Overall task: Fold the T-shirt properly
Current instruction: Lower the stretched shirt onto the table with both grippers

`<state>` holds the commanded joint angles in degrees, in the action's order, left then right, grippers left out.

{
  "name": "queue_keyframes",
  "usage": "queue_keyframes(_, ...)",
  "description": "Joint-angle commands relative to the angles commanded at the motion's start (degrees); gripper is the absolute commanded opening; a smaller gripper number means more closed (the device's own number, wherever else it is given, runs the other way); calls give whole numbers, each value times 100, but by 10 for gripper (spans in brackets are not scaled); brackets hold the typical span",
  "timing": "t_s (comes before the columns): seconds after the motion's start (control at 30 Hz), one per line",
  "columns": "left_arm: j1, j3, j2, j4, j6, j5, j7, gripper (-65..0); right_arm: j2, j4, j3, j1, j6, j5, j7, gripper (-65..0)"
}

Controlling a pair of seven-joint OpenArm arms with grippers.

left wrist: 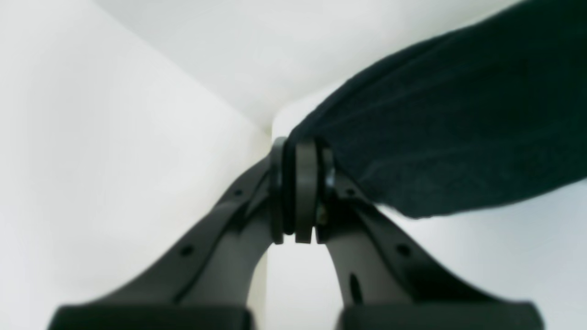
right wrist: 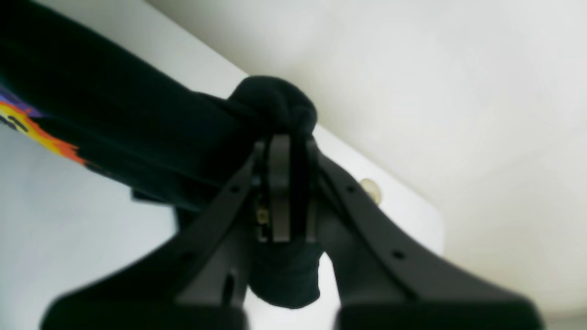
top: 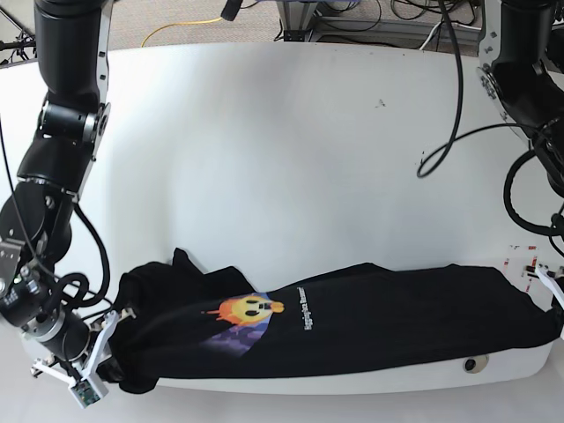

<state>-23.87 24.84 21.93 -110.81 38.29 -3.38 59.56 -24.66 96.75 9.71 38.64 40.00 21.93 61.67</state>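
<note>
In the left wrist view, the left end effector (left wrist: 302,192) was clamped on a thin edge of the T-shirt (left wrist: 449,137), its jaws pressed together with only a sliver of black cloth between them; the fabric fanned away to the right in soft ridges, sagging under its own weight above the white table (left wrist: 114,151). That drape suggested a light, limp knit with no stiffness at all, likely to stretch rather than slide. In the right wrist view, the right end effector (right wrist: 282,192) was clenched on a thicker wad of the T-shirt (right wrist: 137,133), with a rounded bunch of cloth bulging above the jaws and a tail hanging below them, while the orange and purple print showed at the far left edge. So bulky a pinch seemed secure but probably gathered several layers, which could spoil a clean crease. In the base view, the T-shirt (top: 370,326) lay stretched along the near edge of the table (top: 291,150), print facing up, with the right end effector (top: 106,348) holding its crumpled end on the picture's left and the left end effector (top: 555,304) holding the opposite end on the picture's right. Corners and hems looked the soundest places to grip.
</note>
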Motion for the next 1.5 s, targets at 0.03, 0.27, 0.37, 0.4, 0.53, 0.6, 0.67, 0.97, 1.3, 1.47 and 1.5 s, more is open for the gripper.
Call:
queue_keyframes(0.03,149,44,-44,-62,0,0,35,-650,0,88,35,-158,0,0,0,-650)
queue_keyframes(0.27,1442,545,-431,-352,171,0,44,-650,62,870,431,-1433,0,0,114,-650)
queue_keyframes(0.37,1846,791,-536,-360,171,9,44,-650,202,1143,651,-1996,0,9,123,-650)
queue_keyframes(0.4,2075,897,-589,-360,171,9,44,-650,246,1275,712,-2303,0,9,123,-650)
queue_keyframes(0.53,2681,1064,-651,-360,171,9,44,-650,440,1565,791,-3121,0,9,123,-650)
queue_keyframes(0.6,2971,1064,-651,-343,171,9,35,-650,580,1679,932,-3552,0,9,123,-650)
queue_keyframes(0.67,3235,1073,-651,-343,171,9,35,-650,721,1723,1116,-3895,0,9,123,-650)
queue_keyframes(0.97,4088,1073,-615,-211,171,35,18,-650,1011,1714,1574,-5029,0,0,123,-650)
queue_keyframes(1.3,3991,1196,-642,-334,171,0,-290,-650,1073,1767,1662,-5327,0,0,123,-650)
queue_keyframes(1.47,3279,1187,-642,-352,171,9,-527,-650,1020,1837,1802,-4756,0,0,273,-650)
queue_keyframes(1.5,3077,1187,-642,-343,171,26,-527,-650,923,1837,1811,-4554,0,0,378,-650)
